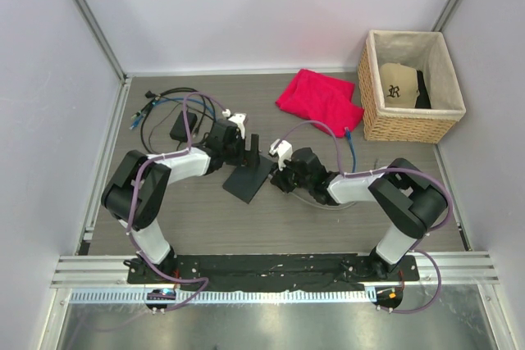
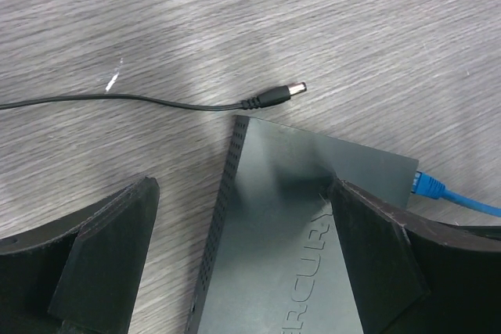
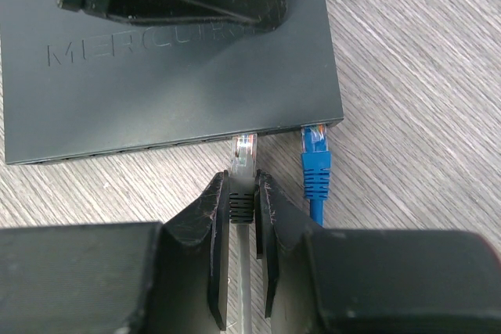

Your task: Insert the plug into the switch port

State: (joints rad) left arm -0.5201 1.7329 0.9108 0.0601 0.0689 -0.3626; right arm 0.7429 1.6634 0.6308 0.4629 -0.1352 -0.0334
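My right gripper (image 3: 242, 193) is squeezed tight on the grey plug (image 3: 245, 154). I hold it by its back part, and its clear tip sticks out in front of my fingers. The tip is right at the edge of the switch (image 3: 172, 91), at the mouth of a port. Most of the clear part shows, so I think it is not pushed all the way in yet.

Just beside it, in the next port to the right, sits a blue plug (image 3: 315, 166).

So the step in hand is the push itself. Next I need a slow, straight slide toward the port, keeping the plug flat and lined up. If it tips to one side, it may jam on the rim.

A bit farther off, my left gripper (image 2: 243, 193) is spread wide and holds nothing. One finger looks to rest on top of the switch, the other is over the table (image 2: 235, 5). That should keep the switch from sliding away when I push.

Past the switch's corner lies a small round power plug (image 2: 274, 95) on a thin black cord, not plugged in.

Far at the back are a red cloth (image 1: 320, 97) and a basket (image 1: 410, 125).
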